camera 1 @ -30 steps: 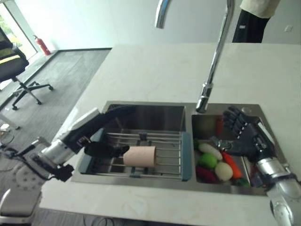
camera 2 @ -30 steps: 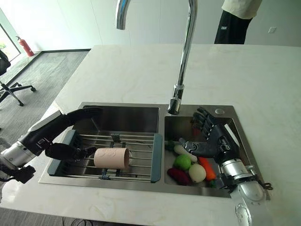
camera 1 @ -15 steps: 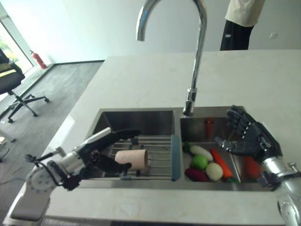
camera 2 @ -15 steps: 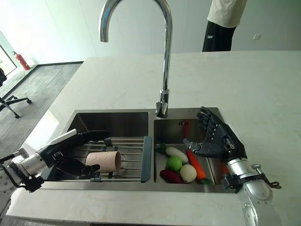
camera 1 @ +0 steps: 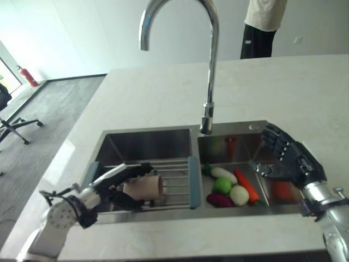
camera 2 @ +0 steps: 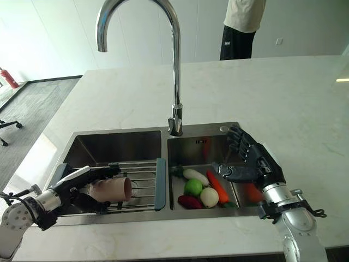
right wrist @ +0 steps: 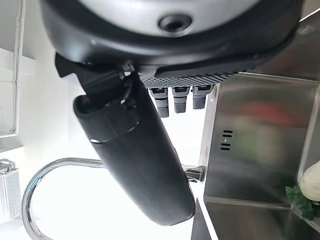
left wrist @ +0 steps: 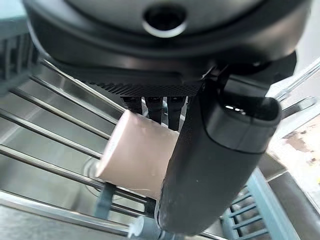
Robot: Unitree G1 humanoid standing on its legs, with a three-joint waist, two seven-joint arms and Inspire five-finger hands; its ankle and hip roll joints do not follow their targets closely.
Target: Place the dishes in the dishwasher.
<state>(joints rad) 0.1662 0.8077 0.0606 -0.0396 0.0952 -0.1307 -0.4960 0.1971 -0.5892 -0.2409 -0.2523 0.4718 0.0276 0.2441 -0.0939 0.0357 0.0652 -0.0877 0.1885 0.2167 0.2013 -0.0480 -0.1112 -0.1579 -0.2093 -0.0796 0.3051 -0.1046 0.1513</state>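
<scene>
Nearest the robot, the left hand point(camera 1: 117, 188) reaches into the left basin of the sink point(camera 1: 142, 144) and is open around a pink cup point(camera 1: 143, 188), fingers over the top and the thumb against its near side. The cup lies on its side on a wire rack point(camera 1: 174, 177) with grey-blue end pieces that spans that basin; in the left wrist view the cup point(left wrist: 137, 157) rests on the rack's bars, with the thumb point(left wrist: 215, 165) across it and the fingers behind it.

The right hand point(camera 1: 292, 164) hangs over the right basin, holding nothing, its fingers spread and only lightly bent, the thumb pointing toward the middle of the sink. In the right wrist view its thumb point(right wrist: 132, 155) stands out straight, with the tap beyond it.

In the right basin, just left of that hand, lies a heap of toy vegetables: a white radish point(camera 1: 223, 174), a green ball point(camera 1: 222, 185), a pale onion point(camera 1: 239, 195), a carrot point(camera 1: 246, 185) and a dark red piece point(camera 1: 218, 200).

Behind the divider between the basins rises a tall curved tap point(camera 1: 207, 65). The pale stone counter point(camera 1: 294, 87) stretches away beyond it. At its far edge stands a person point(camera 1: 264, 24) in a light top and dark trousers. Far left, on the grey floor, stand an office chair point(camera 1: 11, 123) and a red fire extinguisher point(camera 1: 24, 76).
</scene>
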